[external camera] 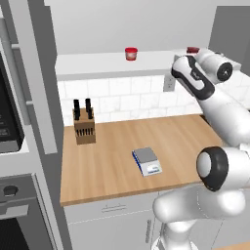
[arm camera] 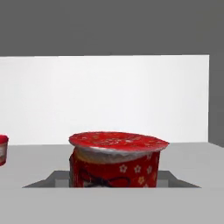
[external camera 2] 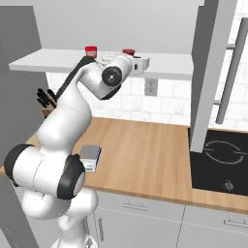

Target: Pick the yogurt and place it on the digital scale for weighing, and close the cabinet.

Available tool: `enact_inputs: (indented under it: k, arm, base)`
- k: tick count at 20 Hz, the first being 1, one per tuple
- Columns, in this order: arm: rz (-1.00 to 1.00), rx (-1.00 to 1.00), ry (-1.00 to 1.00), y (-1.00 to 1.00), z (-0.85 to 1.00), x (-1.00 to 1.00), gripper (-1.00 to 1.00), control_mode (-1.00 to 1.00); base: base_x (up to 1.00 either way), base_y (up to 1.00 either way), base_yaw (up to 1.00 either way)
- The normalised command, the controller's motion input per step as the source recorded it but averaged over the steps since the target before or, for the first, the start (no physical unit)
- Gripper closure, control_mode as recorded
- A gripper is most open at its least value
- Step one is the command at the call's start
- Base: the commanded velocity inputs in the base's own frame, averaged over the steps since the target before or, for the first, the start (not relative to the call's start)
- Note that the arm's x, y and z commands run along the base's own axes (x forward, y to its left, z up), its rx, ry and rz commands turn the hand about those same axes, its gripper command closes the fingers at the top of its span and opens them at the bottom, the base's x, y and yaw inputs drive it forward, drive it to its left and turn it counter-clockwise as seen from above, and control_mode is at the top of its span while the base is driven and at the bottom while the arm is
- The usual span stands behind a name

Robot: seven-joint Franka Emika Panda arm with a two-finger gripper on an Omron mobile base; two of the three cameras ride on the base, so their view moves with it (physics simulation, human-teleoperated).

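Up above the digital scale (external camera: pixel 146 161), on the bottom shelf of the open cabinet (external camera: pixel 93 64), the yogurt (external camera 2: pixel 128 52) stands upright near the shelf's front edge. The arm is stretched up and over to it, so the gripper (external camera 2: pixel 144 63) meets the cup side-on at shelf height. That makes sense, since the cabinet leaves little room for coming in from overhead.

In the hand view the yogurt (arm camera: pixel 114 160) sits dead centre and very close, with its foil lid level, which suggests the hand is lined up for a grasp around the body of the cup. The fingers themselves are hidden, so I cannot tell how wide the pincer stands or whether it has already closed on the cup.

A brighter red cup (external camera: pixel 131 53) stands on the same shelf, also above the scale but off to the left of it in the left base view, well apart from the yogurt. It is far enough away that it should not be knocked.

The scale lies flat on the wooden counter (external camera: pixel 117 161) with its grey platform bare. That open spot below the cabinet should make for a short, straight drop once the cup is lifted out. A knife block (external camera: pixel 84 125) stands behind and to the left of the scale — out of the likely path. Both cabinet doors are swung wide, so closing them comes last.
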Motion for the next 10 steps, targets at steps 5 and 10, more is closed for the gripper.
enact_inputs:
  k: [5,10]
  arm:
    - [0.05,0.05,-0.08,0.00,0.00,-1.00,1.00,-1.00]
    - [0.19,0.09,-0.02,0.36,-0.13,-1.00,1.00,-1.00]
  base:
    - [0.00,0.00,0.00]
    - [0.00,0.00,0.00]
